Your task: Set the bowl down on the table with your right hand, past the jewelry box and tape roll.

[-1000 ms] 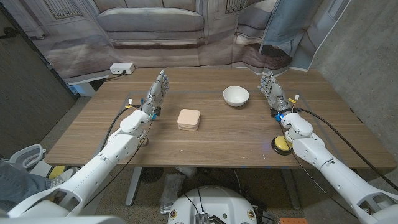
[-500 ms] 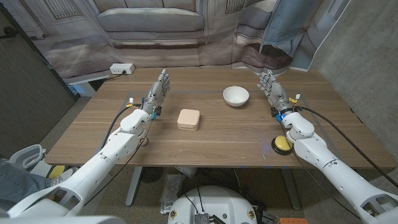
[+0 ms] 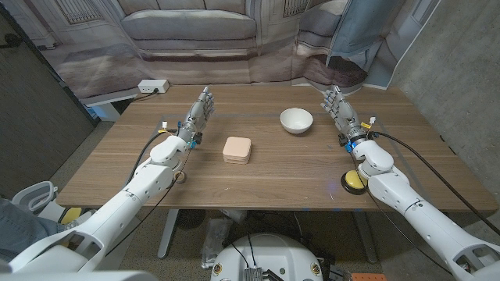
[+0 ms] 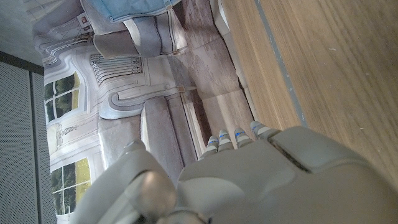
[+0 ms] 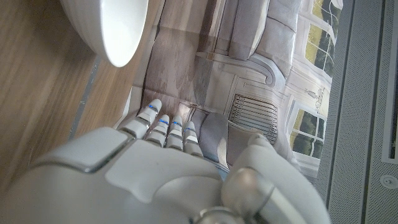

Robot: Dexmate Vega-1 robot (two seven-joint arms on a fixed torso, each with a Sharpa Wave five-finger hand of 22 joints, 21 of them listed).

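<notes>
While my right hand (image 3: pixel 337 109) stands open and empty beside it, the white bowl (image 3: pixel 296 120) sits on the table (image 3: pixel 273 176), beyond the box (image 3: pixel 237 149). My left hand (image 3: pixel 198 115) is open too.

white-shelled arms (image 3: pixel 406 199) with black cables, grey hands (image 3: pixel 337 107) (blue bands on fingers (image 5: pixel 163 121)), small coloured wires at wrists.

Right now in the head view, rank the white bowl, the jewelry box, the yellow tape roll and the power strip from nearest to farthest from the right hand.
From the right hand:
1. White bowl, just beside it toward the table's middle.
2. Yellow tape roll, at the near edge under the right forearm.
3. Jewelry box, mid-table toward the left hand.
4. Power strip, at the table's far left corner.
</notes>
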